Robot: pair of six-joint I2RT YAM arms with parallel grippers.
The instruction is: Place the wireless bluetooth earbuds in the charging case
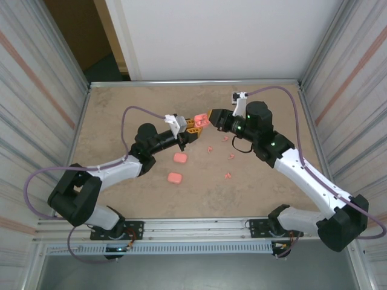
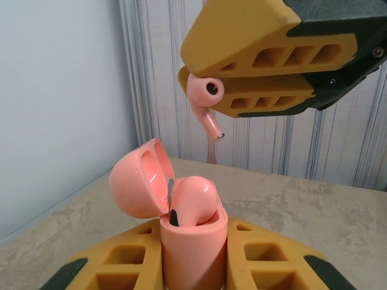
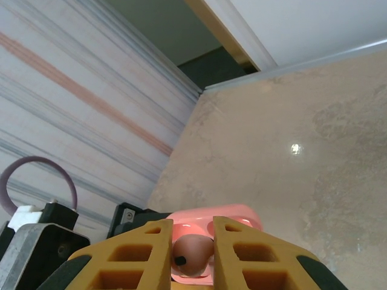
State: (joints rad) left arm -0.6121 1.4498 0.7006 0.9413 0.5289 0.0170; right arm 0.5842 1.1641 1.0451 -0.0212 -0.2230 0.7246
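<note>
Left jaws: closed on the body of the open salmon-pink rounded plastic charging case [image 2: 193, 254], held upright above the beige counter [image 1: 115, 127].
Case lid [image 2: 142, 178]: swung back toward 10 o'clock, with one pink earbud [image 2: 193, 199] seated inside.
Right jaws: pinching a tiny pink stemmed earbud [image 2: 204, 96] by its head, at 12 o'clock above the case, not touching.
Doing it well: the stem tilts toward 5 o'clock. Square it over the free socket, which is hidden, then lower slowly.
Loose earbuds [image 1: 228, 157]: on the counter, at 5 o'clock from the case.

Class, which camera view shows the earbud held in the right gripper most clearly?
The left wrist view: the earbud shows head and stem, pinched by the right gripper above the open case. The right wrist view gives its rounded head between the jaws; the top view, a pink blur.
</note>
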